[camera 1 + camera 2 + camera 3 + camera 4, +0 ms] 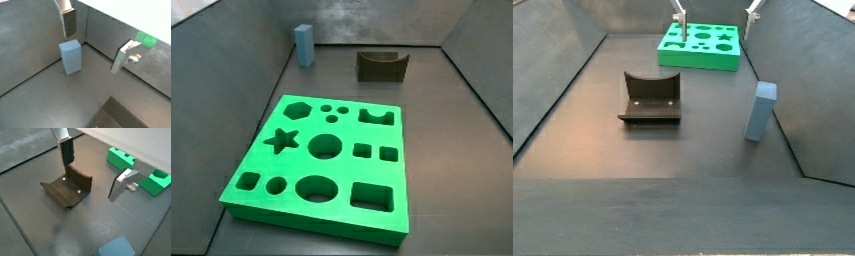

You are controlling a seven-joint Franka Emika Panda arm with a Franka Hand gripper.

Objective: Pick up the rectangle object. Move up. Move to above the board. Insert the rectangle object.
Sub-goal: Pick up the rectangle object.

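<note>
The gripper (pixel 93 42) is hanging with its fingers spread wide and nothing between them. In both wrist views the two silver plates are standing well apart: one finger (pixel 69 22) near the top centre of the frame, the other finger (pixel 125 56) at centre right. In a side view only the fingertips (pixel 679 17) are poking in at the top edge, above the board (pixel 702 47), so the gripper is riding high over the floor.

The block (pixel 70 57) is standing upright at centre left of a wrist view, close to the wall and below the gap between the fingers but off to one side of it. It is resting alone on its small end, which is leaving its long faces free for a pinch. A side view is showing it at the upper left (pixel 303 44), just beside the wall and well apart from the board (pixel 327 148), which is lying flat in the lower half of the frame with its cut-outs facing up.

The dark notched block (pixel 67 189) is sitting on the floor at centre left of a wrist view, apart from both.

The pick-up is, I judge, not yet begun; the wide spread is probably readying the fingers to straddle the block.
</note>
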